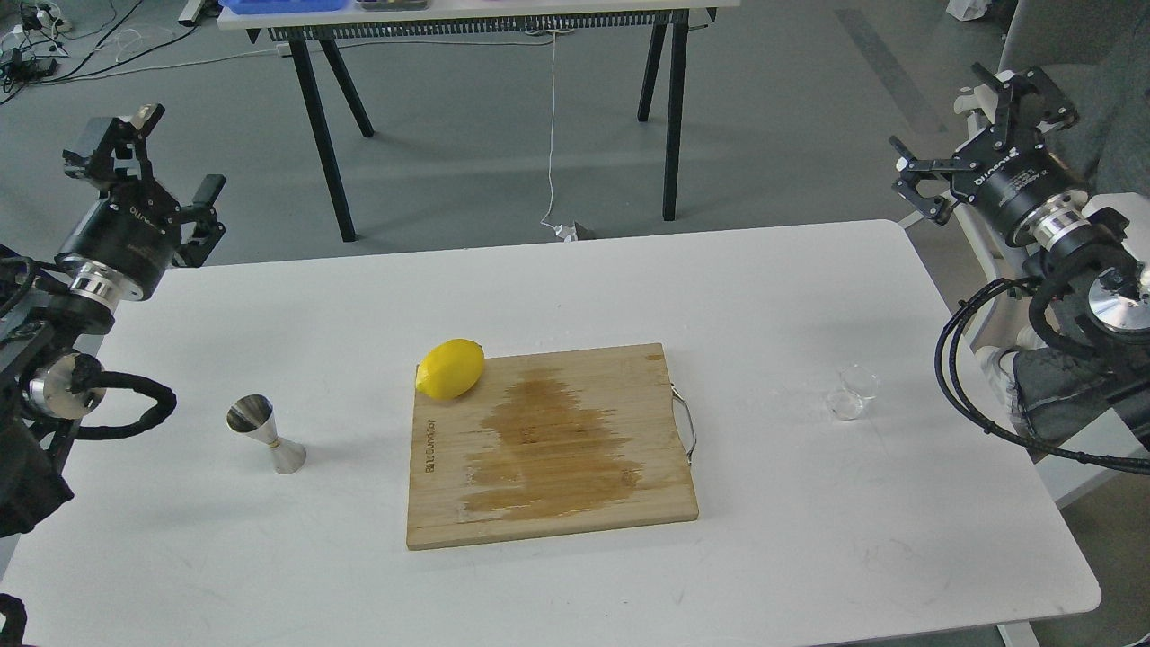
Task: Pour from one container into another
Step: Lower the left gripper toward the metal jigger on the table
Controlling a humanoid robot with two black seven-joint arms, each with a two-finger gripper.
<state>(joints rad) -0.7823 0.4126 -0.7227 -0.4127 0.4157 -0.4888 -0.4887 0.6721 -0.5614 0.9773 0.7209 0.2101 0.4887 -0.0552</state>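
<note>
The small clear glass cup (852, 393) stands upright on the right side of the white table (809, 539). Whether it holds any liquid I cannot tell. The steel hourglass jigger (265, 434) stands upright on the left side of the table. My left gripper (162, 166) hovers above the table's far left corner, well behind the jigger, fingers spread and holding nothing. My right gripper (975, 130) hangs off the far right corner, well behind and above the cup, also open and holding nothing.
A bamboo cutting board (548, 449) with a dark wet stain lies at the table's middle, a metal handle on its right edge. A yellow lemon (450, 368) rests on its far left corner. Another table with black legs (323, 135) stands behind.
</note>
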